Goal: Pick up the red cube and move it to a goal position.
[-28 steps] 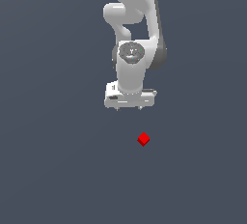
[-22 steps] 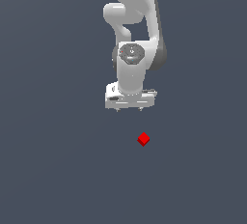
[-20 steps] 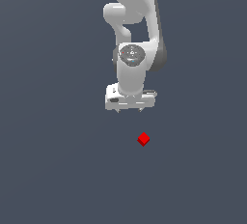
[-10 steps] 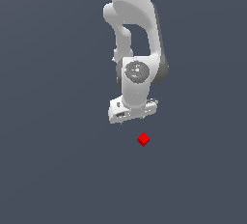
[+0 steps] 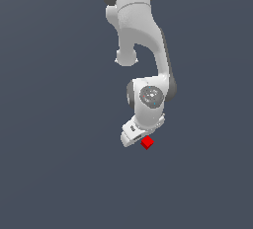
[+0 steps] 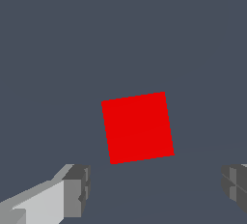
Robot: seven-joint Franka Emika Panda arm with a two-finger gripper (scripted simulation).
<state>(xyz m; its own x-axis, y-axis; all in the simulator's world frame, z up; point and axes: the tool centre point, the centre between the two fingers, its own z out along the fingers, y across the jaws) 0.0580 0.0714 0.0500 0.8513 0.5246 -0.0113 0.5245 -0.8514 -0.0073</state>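
Red cube (image 6: 138, 127), flat matte faces

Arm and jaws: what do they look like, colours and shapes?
The arm has glossy white rounded links with dark grey bands at the joints and a grey disc on the wrist. The gripper has a white boxy body; its jaws end in blocky grey pads. No cables show.
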